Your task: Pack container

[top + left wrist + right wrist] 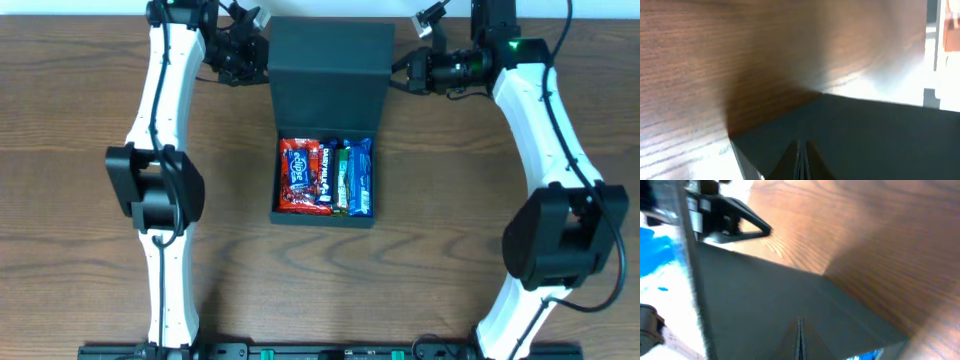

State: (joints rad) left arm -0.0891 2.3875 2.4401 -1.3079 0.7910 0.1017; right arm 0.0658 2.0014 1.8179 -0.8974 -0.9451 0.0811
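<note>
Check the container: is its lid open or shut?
Open. The lid stands raised at the far side of the container, leaving the snack packets inside uncovered in the overhead view.

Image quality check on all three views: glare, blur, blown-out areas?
Overhead: sharp and evenly lit, snack packets in the container readable. Left wrist: soft focus, glare on the table blown out at right, lid a dark blur. Right wrist: left edge overexposed to white and blue, lid soft, wood grain clearer.
</note>
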